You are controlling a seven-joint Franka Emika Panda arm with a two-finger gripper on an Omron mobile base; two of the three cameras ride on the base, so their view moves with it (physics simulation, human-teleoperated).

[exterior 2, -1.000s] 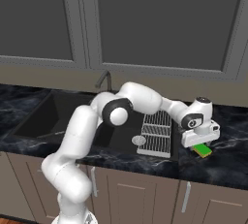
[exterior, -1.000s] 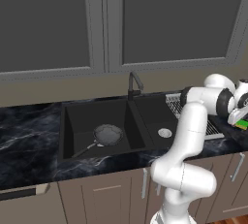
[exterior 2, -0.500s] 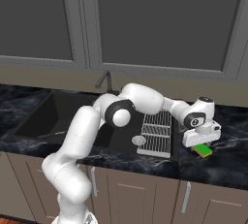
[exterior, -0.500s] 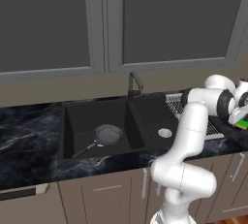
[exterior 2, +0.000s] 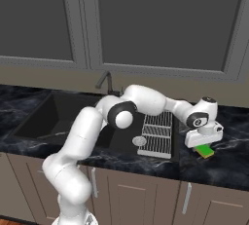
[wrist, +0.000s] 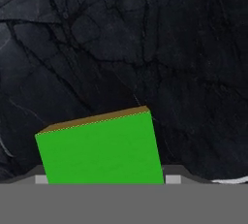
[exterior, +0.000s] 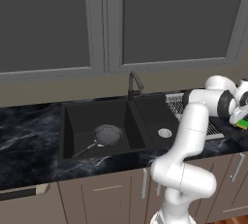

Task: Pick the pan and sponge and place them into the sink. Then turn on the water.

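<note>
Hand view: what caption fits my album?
Green sponge lying on the dark marble counter, close under the tool.

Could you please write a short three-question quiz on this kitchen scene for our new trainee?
1. True or false: the pan already lies in the sink.
2. Where does the sponge lie? A) in the sink B) on the wire rack C) on the counter right of the rack
3. Fill in: the gripper hangs directly above the ____.

Key: 1 true; 2 C; 3 sponge.
</note>
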